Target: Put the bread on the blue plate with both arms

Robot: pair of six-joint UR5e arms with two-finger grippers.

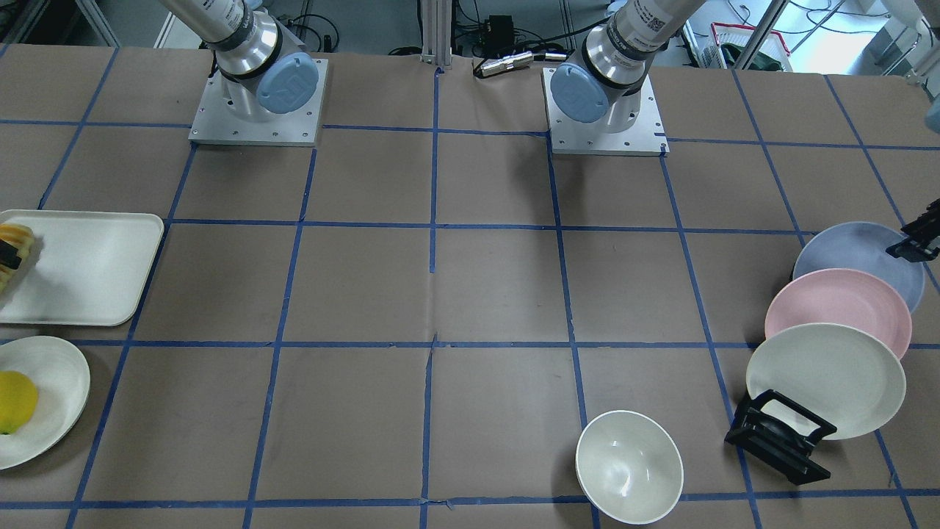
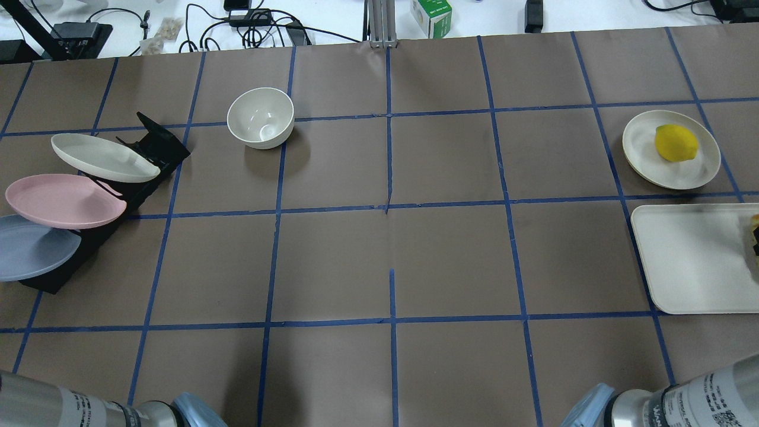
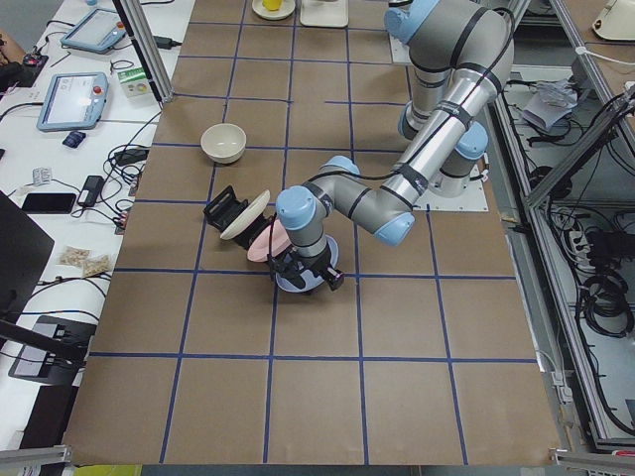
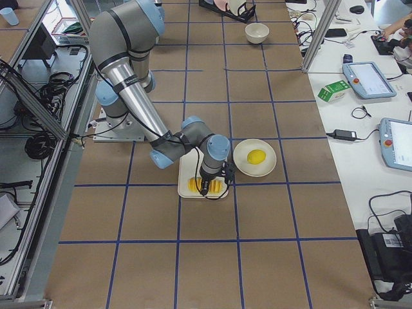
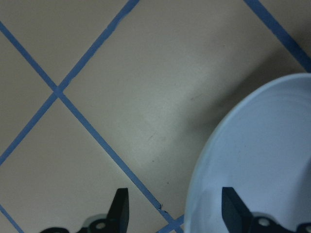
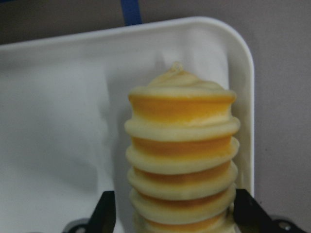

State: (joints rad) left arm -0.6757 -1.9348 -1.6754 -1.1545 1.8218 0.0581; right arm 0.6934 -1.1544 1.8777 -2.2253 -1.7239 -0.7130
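Barely begun. Straddles the bread (image 6: pixel 182 145) on the white tray (image 6: pixel 58 97) with the right gripper (image 6: pixel 176 206) spread, not pinching. Brackets the rim of the blue plate (image 5: pixel 262 145), propped in the black rack (image 2: pixel 157 148), with the left gripper (image 5: pixel 177 206) spread too. Leaves both pickups and the transfer undone.

This is a robotics lab. The worktop (image 2: pixel 450 261) is papered brown and ruled into squares with blue tape lines (image 2: pixel 390 207), like a calibration grid. The left arm (image 3: pixel 437 129) and the right arm (image 4: pixel 129 71), silver-grey industrial machines with light blue joint caps, stand bolted to it on metal base plates (image 1: pixel 213 132). An aluminium post (image 2: pixel 379 24) rises at the worktop's far edge, and more metal framing runs along its sides. A white side bench (image 4: pixel 360 167) carries teach pendants (image 4: pixel 367 78), a phone (image 3: pixel 50 202), a power brick (image 4: pixel 341 134) and trailing leads. Bundles of cables (image 3: pixel 600 302) lie on the floor behind the robot.
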